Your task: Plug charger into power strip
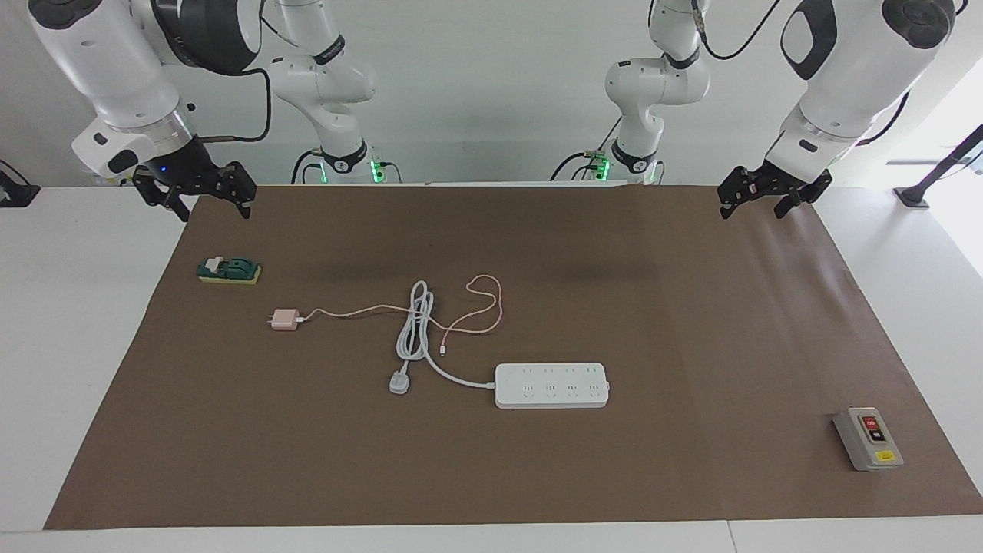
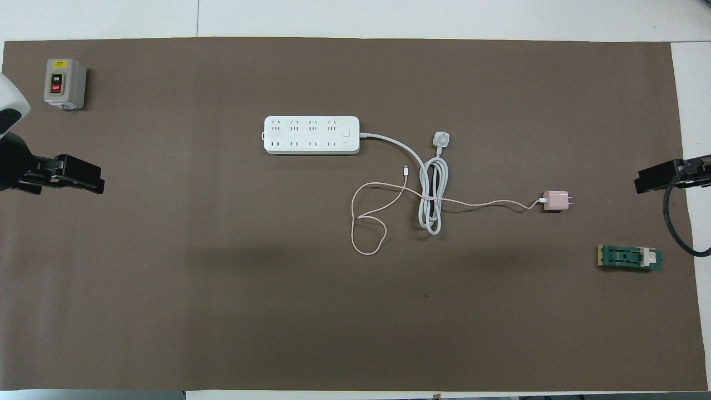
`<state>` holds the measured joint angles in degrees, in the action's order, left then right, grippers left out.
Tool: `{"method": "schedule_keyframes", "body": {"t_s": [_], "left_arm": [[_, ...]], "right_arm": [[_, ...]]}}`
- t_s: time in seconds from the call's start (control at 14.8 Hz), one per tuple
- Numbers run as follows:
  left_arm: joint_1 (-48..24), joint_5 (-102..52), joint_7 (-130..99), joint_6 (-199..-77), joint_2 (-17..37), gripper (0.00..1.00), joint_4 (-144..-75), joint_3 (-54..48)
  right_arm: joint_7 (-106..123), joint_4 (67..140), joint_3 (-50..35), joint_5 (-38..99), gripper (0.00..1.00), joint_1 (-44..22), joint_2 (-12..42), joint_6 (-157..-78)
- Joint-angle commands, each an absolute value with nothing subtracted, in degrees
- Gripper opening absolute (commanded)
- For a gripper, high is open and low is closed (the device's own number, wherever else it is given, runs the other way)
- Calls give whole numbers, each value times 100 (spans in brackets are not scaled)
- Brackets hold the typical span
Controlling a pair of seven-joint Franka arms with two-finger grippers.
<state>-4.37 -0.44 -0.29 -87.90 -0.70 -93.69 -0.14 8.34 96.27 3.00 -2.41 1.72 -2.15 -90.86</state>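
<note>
The charger [image 1: 284, 319] [image 2: 555, 200] is a small pale pink cube lying on the brown mat toward the right arm's end, and its thin pink cable [image 1: 482, 306] loops across the strip's coiled white cord. The power strip [image 1: 551, 385] [image 2: 311, 135] lies flat near the mat's middle, farther from the robots than the charger, sockets up. Its white plug [image 1: 399, 382] rests beside it. My right gripper [image 1: 213, 207] [image 2: 644, 182] hangs open and empty over the mat's edge at its own end. At the other end, my left gripper [image 1: 754, 207] [image 2: 94, 183] hangs open and empty in the same way.
A grey box with red and black buttons [image 1: 868, 438] [image 2: 65, 83] stands at the left arm's end, far from the robots. A green and yellow block [image 1: 229, 270] [image 2: 630, 258] lies at the right arm's end, nearer to the robots than the charger.
</note>
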Motion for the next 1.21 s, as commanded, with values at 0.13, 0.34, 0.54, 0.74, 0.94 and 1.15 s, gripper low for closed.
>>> {"method": "schedule_keyframes", "body": {"t_s": [0.13, 0.34, 0.54, 0.74, 0.94, 1.15], "left_arm": [[-554, -106, 35, -8745, -132, 100, -9422, 88], [-510, -97, 26, -8719, -88, 100, -9352, 53], [-440, -79, 35, -8587, 149, 100, -9062, 9], [-439, -79, 79, -8587, 176, 100, -9009, 44], [-448, -62, 70, -8631, 202, 100, -9009, 53], [-509, -44, 62, -8657, 316, 100, -8991, 44]], "right_arm": [[712, 9703, 246, -325, 100, 150, -281, -9123], [729, 9703, 246, -325, 100, 193, -281, -9132], [799, 9703, 246, -316, 100, 193, -308, -9149], [923, 9729, 246, -281, 100, 176, -316, -9106], [600, 9800, 272, -185, 100, 333, -290, -9097], [-199, 9817, 272, 245, 100, 667, -71, -9097]]}}
